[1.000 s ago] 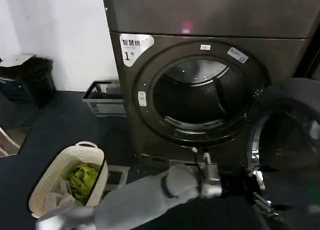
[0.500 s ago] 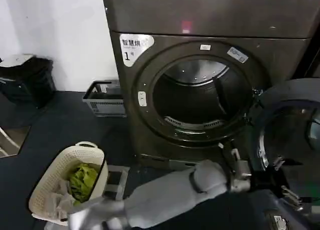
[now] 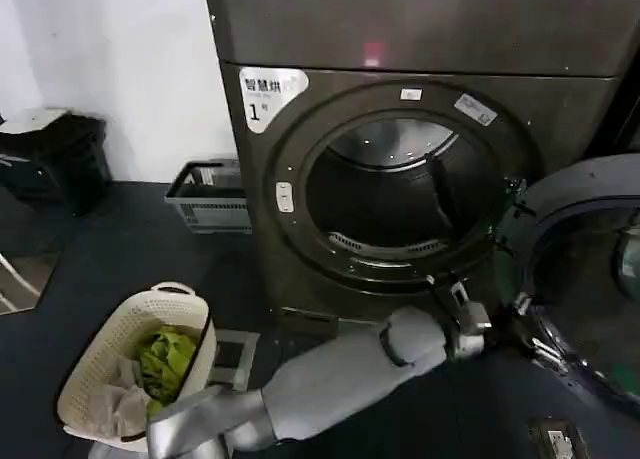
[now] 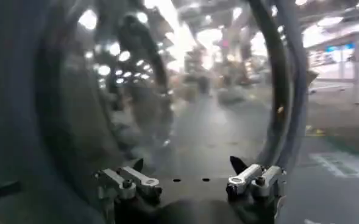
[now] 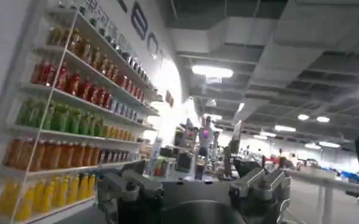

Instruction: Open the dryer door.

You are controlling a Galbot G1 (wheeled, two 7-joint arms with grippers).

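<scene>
The dryer (image 3: pixel 300 239) is a dark grey-brown machine with a white sticker (image 3: pixel 268 91), and its round drum opening (image 3: pixel 395 194) is uncovered. The dryer door (image 3: pixel 590 279) hangs swung out to the right with its inner rim and dark glass facing me. My left arm reaches across low in front of the machine. My left gripper (image 3: pixel 530 329) sits at the door's lower near edge. In the left wrist view the left gripper (image 4: pixel 187 164) is open, close to the bulging door glass (image 4: pixel 197 91), holding nothing. My right gripper (image 5: pixel 188 176) is open and empty, pointing away at shelves.
A cream laundry basket (image 3: pixel 110 329) with green cloth stands on the floor at the lower left. A grey crate (image 3: pixel 210 194) sits against the white wall beside the dryer, with a black bin (image 3: pixel 50 159) further left. A neighbouring dark machine (image 3: pixel 628 129) is at the right edge.
The door has swung further out to the right. My left arm followed it rightward, then the gripper rose slightly along the door's near edge.
</scene>
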